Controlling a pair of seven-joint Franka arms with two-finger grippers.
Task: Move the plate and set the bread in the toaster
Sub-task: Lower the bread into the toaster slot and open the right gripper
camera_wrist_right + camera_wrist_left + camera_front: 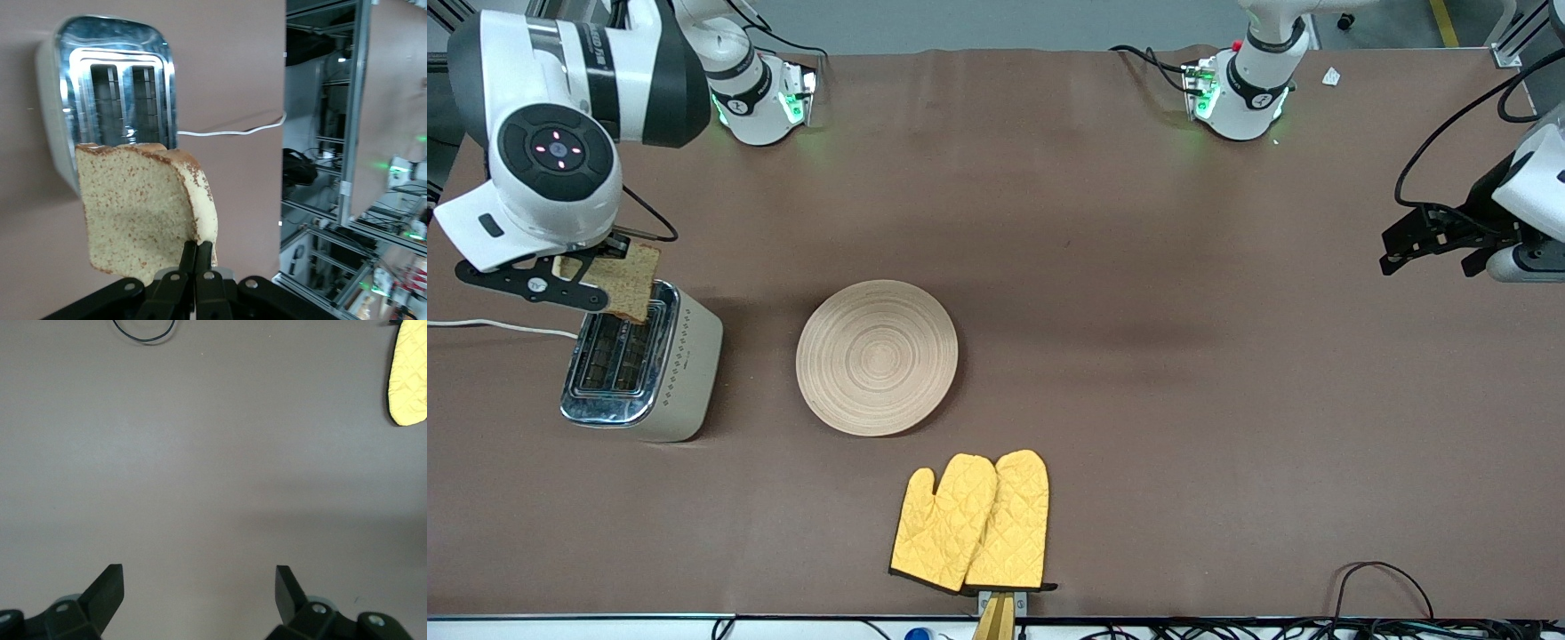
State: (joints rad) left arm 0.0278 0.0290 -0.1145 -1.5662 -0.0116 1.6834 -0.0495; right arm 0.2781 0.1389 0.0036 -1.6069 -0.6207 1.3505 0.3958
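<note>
On the brown table (1138,222), the bare plate (877,357) lies near the middle with a pair of yellow oven mitts (971,523) at the edge nearest the front camera, while the toaster (643,363) stands at the right arm's end, its white cord (498,326) trailing off that edge. The right gripper (596,256) pinches the bread (626,281) by one edge over the toaster's slots, tilted, nothing between them. The left gripper (1423,244), fingers (107,593) spread wide and empty, waits over the left arm's end.

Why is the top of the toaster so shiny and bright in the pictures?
In the right wrist view, the toaster chrome top mirrors the room lights as bluish-white glare around its slots; in the front view it gleams at the rim nearest the camera, while the bread stays matte.
</note>
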